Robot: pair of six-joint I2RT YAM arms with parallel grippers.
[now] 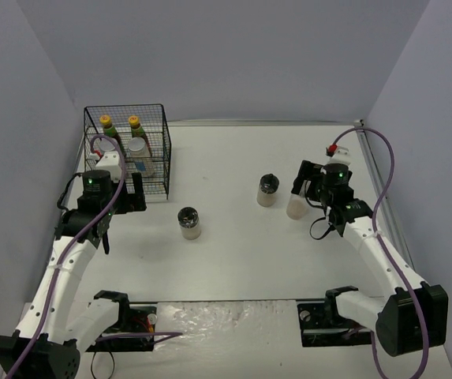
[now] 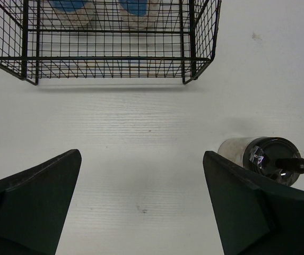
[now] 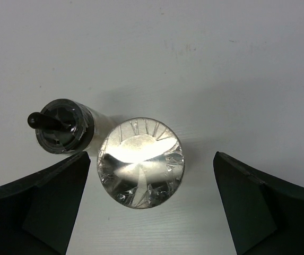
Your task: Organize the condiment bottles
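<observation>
The condiment bottles (image 1: 268, 189) are split between the wire rack (image 1: 165, 158) and the open table (image 1: 233, 264). In the rack, at the far left, two sauce bottles (image 1: 135, 126) with yellow caps stand at the back, and two pale-lidded jars (image 1: 138, 148) stand in front of them. Three more jars stand upright on the table. My right gripper (image 3: 150, 159) is spread wide around the silver-lidded jar (image 3: 140, 162), a finger on each side and neither touching it. A black-lidded jar (image 3: 61, 126) stands just beside that one. My left gripper (image 2: 142, 155) is also wide open and holds nothing. It faces the front of the rack, and the other black-lidded jar (image 2: 268, 159) sits partly hidden behind one finger (image 2: 258, 207).
</observation>
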